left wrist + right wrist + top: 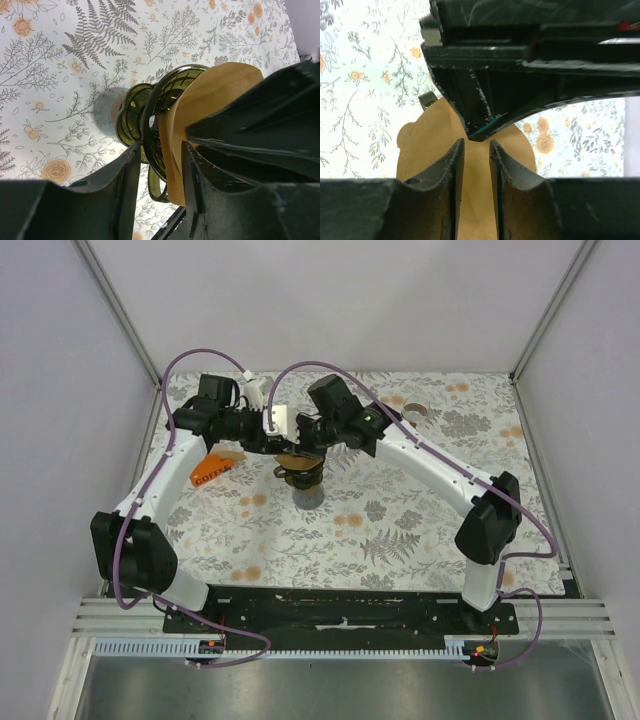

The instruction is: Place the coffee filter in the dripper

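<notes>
tabletop [400, 540]: floral cloth; both arms reach in from near edge to the middle.
grey base [309, 496]: under the dripper, nearest part of the stack; cup or stand, can't tell.
dripper [167, 82]: green ribbed glass, upright on the grey base, mid tabletop. Inside mostly hidden; no grounds or liquid seen.
coffee filter [215, 95]: brown paper at the dripper's mouth, on edge, crimped seam down by the rim. Most of it is above/outside the glass. Looks flat, not opened into a cone, as far as visible.
L gripper [160, 147]: fingers a narrow gap apart, w/ dripper rim + filter's seam edge showing in the gap. Pinching or only straddling, can't tell.
R gripper [476, 142]: fingers nearly together, thin slit, brown paper filling the view behind. Whether it grips the filter, can't tell. Sits close against the L gripper over the dripper.
progress: filter is at the dripper & approx lined up, not yet seated; prob late stage.
left to do: open it / press it down so it sits inside the cone, let go, back off.
risk: light paper may spring back or tip out; glass could get nudged off the base.
coffee packet [212, 470]: orange, lying just left of the dripper.
round disc [415, 412]: small, grey, near far edge, well apart; too small to ID.
</notes>
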`<state>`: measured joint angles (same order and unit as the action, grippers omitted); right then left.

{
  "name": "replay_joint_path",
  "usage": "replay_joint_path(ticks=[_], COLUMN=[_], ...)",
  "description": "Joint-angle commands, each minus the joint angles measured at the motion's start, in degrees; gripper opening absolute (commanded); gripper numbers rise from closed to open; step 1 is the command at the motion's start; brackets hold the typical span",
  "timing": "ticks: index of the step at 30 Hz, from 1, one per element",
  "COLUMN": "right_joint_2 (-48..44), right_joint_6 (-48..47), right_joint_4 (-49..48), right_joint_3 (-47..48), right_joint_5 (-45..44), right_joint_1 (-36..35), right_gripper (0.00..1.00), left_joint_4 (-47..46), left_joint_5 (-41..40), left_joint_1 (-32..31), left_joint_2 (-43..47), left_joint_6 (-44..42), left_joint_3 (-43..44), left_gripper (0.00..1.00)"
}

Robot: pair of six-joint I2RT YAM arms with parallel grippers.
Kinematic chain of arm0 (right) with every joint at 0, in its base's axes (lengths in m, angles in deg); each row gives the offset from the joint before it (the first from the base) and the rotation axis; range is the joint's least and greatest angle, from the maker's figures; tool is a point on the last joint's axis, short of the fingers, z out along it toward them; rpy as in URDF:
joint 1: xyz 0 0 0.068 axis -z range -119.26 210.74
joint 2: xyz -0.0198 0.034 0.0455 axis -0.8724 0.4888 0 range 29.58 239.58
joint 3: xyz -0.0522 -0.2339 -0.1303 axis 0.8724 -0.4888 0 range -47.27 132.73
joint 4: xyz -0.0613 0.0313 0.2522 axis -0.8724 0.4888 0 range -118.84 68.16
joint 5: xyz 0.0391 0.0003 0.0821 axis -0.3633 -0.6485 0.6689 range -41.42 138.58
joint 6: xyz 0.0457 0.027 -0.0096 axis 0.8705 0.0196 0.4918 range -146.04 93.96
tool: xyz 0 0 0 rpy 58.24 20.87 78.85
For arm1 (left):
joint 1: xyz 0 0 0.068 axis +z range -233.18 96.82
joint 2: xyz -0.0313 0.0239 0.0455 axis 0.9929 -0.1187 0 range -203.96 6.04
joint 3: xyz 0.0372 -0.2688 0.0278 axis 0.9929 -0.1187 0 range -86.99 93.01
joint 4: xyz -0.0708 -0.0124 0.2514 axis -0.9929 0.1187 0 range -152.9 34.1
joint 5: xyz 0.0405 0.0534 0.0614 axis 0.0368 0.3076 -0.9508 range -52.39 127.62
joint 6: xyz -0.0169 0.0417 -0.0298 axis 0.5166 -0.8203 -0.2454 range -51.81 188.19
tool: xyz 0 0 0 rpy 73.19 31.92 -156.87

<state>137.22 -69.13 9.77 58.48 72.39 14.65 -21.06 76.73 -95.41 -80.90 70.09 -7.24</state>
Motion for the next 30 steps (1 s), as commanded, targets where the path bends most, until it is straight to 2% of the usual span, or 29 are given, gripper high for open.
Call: replay_joint_path(ticks=[1,5,10,13,18,25,30], right_joint_2=[-5.06,-6.47,-9.46,-10.87,-9.55,-6.74,-5.68], right_joint_6=[0.64,0.03,-1.73,-3.57,-4.63,-4.72,-3.93], right_joint_4=[-3.89,-3.89,-3.81,-3.81,-2.41,-0.38,-0.11], right_joint_3=[0.07,-0.99,-4.50,-8.36,-10.22,-10.92,-11.80], right_joint_5=[5.10,8.78,15.02,17.49,15.30,14.33,15.39], right_joint_1=[1.26,2.14,2.14,2.23,2.23,2.67,3.37], right_gripper=[0.36,0.41,0.57,0.62,0.62,0.52,0.52], left_joint_4=[-0.89,-0.71,-0.63,-0.27,0.08,-0.10,-0.10], left_joint_5=[-0.35,-0.53,-0.97,-1.32,-1.93,-2.72,-3.17], left_joint_1=[-0.52,-0.52,-0.87,-1.13,-1.48,-1.57,-1.66], left_joint_2=[1.24,1.07,1.07,1.07,0.89,0.28,-0.34], left_joint_6=[-1.80,-1.80,-1.80,-3.56,-3.74,-3.30,-3.30], left_joint_3=[0.41,0.50,0.24,0.50,0.59,0.94,0.76], left_gripper=[0.44,0.44,0.43,0.43,0.43,0.44,0.44])
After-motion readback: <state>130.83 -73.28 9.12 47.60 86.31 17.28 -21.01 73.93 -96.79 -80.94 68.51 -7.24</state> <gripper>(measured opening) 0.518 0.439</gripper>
